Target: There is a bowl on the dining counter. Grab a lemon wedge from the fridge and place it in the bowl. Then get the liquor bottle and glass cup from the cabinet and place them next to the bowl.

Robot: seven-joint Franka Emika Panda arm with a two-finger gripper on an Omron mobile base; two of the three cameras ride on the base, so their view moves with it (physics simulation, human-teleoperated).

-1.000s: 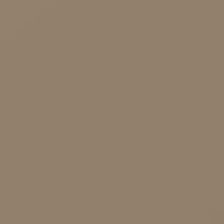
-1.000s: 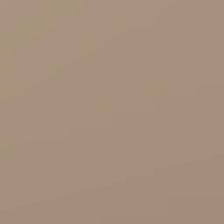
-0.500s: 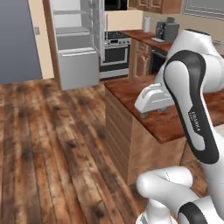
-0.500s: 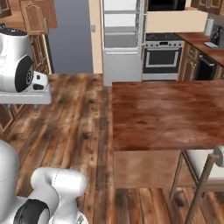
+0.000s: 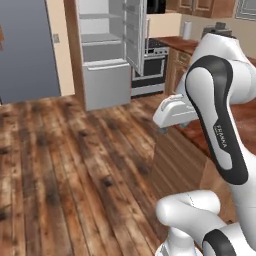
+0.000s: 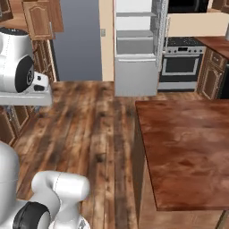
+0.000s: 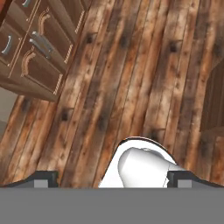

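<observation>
Left base view shows the white arm (image 5: 220, 115) rising from the lower right, its dark-jointed upper link standing nearly upright with the lettered forearm slanting down to a rounded elbow near the floor, and the white hand (image 5: 175, 111) reaching out level to the left at about counter height, over the open floor. In the right base view the same hand sits at the far left as a rounded white and dark wrist above a flat grey block, held level over the wooden floor (image 6: 89, 129). The hand view looks straight down: the gripper (image 7: 113, 178) has its two dark finger tips (image 7: 43, 178) set far apart at the lower corners, spread wide with nothing between them but floor planks and a rounded white part of the robot itself. Dark wood cabinets with metal handles (image 7: 39, 48) lie at the upper left of that view. The dining counter is a reddish-brown wooden slab on a panelled base, and the part in view is bare wood; the bowl cannot be made out on it. Across the dark plank floor stands the fridge (image 6: 136, 49), its upper door (image 5: 135, 32) swung open to show pale shelves, with the lower drawer front shut; whether a lemon wedge lies inside cannot be told. Just right of the fridge is a steel oven range (image 6: 181, 62), then brown cabinets under a counter. A grey-blue wall panel (image 5: 25, 50) fills the left of the room.
</observation>
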